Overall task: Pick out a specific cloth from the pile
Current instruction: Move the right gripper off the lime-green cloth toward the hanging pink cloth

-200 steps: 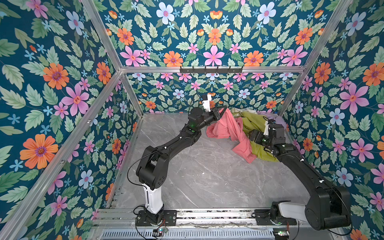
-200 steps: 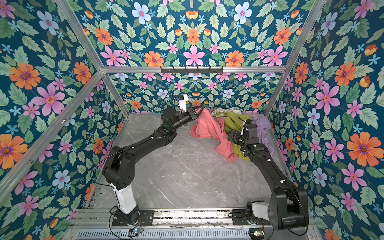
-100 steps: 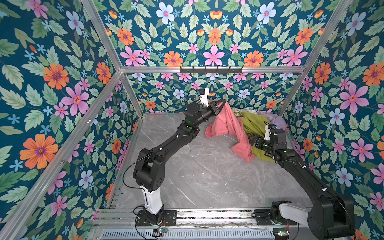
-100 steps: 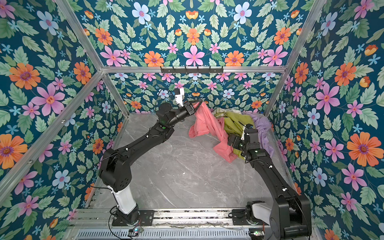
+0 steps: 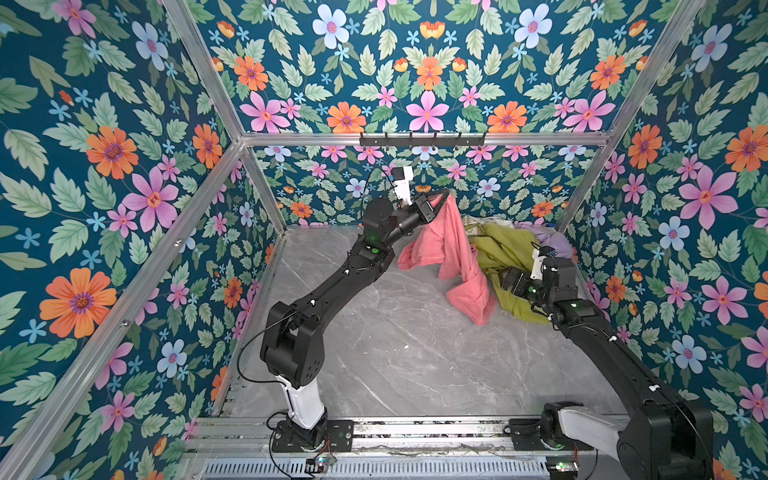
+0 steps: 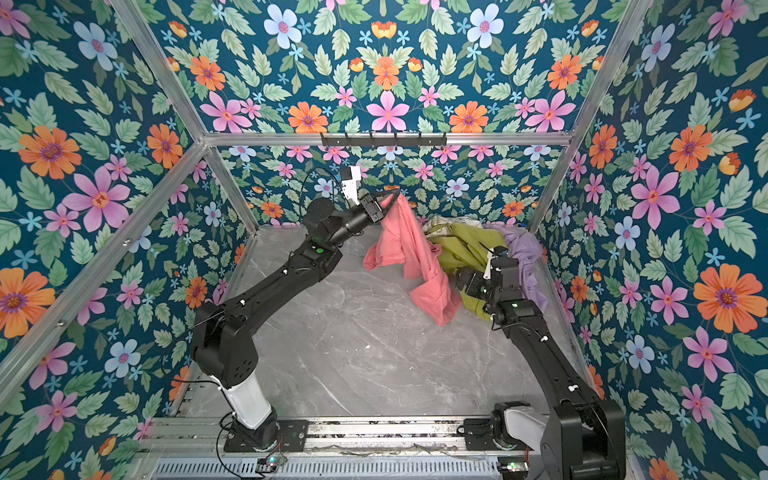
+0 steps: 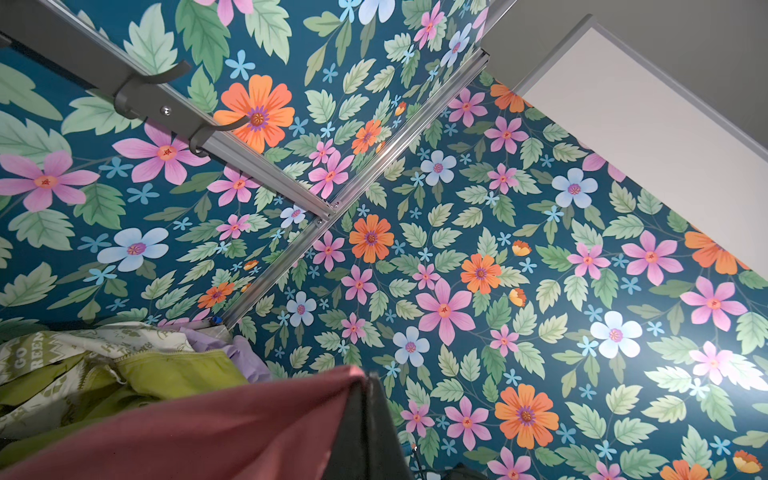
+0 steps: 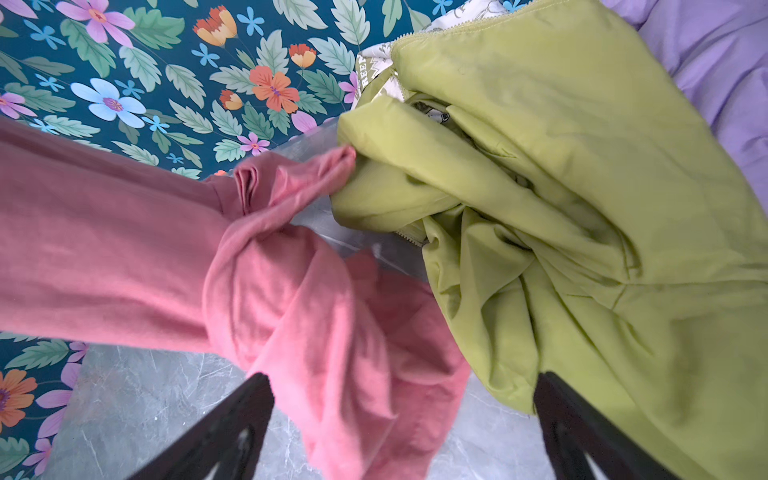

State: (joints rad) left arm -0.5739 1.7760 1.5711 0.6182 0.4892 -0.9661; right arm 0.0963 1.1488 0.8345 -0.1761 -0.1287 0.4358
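The main danger is a snag. One twisted end of the salmon-pink cloth [image 8: 291,187] runs right up against a fold of the olive-green cloth [image 8: 540,166], touching it and perhaps tucked under it (the right wrist view cannot settle which). I judge that a further pull could drag the green one out of the pile [image 5: 513,253] along with it. A slip is the other worry: the left hand [image 5: 444,194] is clamped shut on only a narrow pinch of the cloth's upper edge, high up near the back wall, and most of the fabric's weight hangs below that pinch. The right hand [image 8: 403,376] has its jaws spread wide and holds nothing. It sits low, just where pink meets green, so closing there might take the wrong fabric.

The cloth is plain, matte and soft. In both top views it falls from the left hand in long loose folds and wraps around itself midway. Its lower end lies on the grey marbled table [image 5: 395,353], touching the front of the pile, where a lilac cloth [image 6: 525,249] lies behind the green
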